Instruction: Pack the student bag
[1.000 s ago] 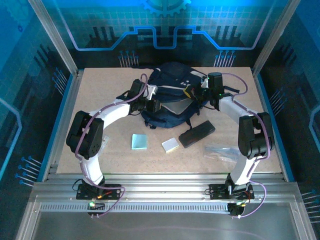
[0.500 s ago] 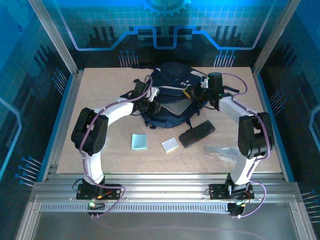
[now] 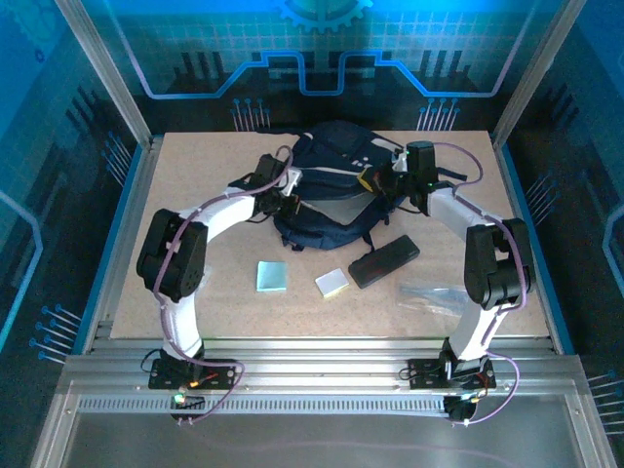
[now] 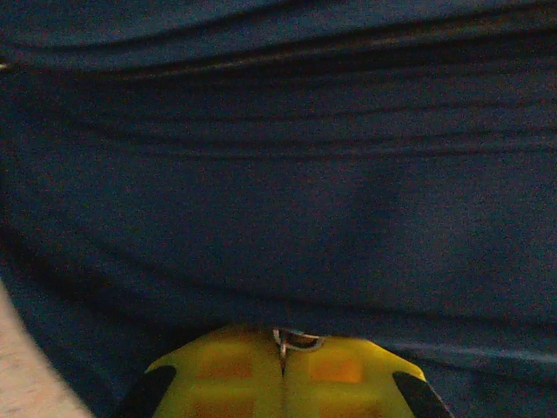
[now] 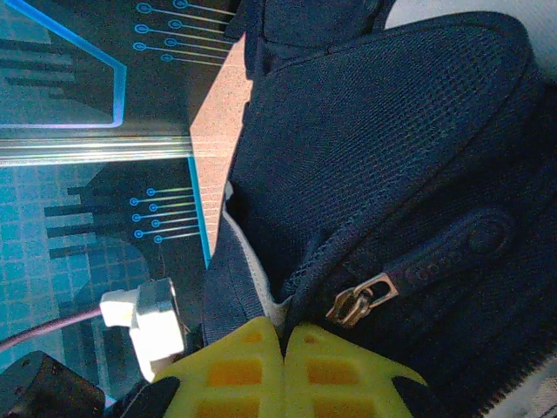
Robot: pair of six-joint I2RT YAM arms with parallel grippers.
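Two robot arms flank the student bag (image 3: 336,161), a large dark navy fabric backpack with pale stripes that lies at the back middle of the table, its black straps trailing toward the arms. The left gripper (image 3: 289,202) sits against the bag's left side; in the left wrist view its yellow pads (image 4: 218,374) are pressed together under a wall of navy cloth (image 4: 278,174), a small metal ring (image 4: 287,340) poking out at their tips. The right gripper (image 3: 382,185) is at the bag's right side, closed too, its pads (image 5: 331,370) meeting at a fabric edge beside a brass zipper pull (image 5: 361,299); whether cloth is pinched cannot be told. Since a second ago the left arm's elbow has swung slightly, while the right arm has kept its place. Nearer on the pale beige tabletop (image 3: 195,234) lie a light blue square pad (image 3: 272,276), a yellow-white block (image 3: 332,283), a black oblong case (image 3: 383,261) and a clear plastic packet (image 3: 429,295), unmoved. Blue-lit circuit-patterned panels (image 3: 312,58) in an aluminium frame (image 3: 97,68) enclose the scene.
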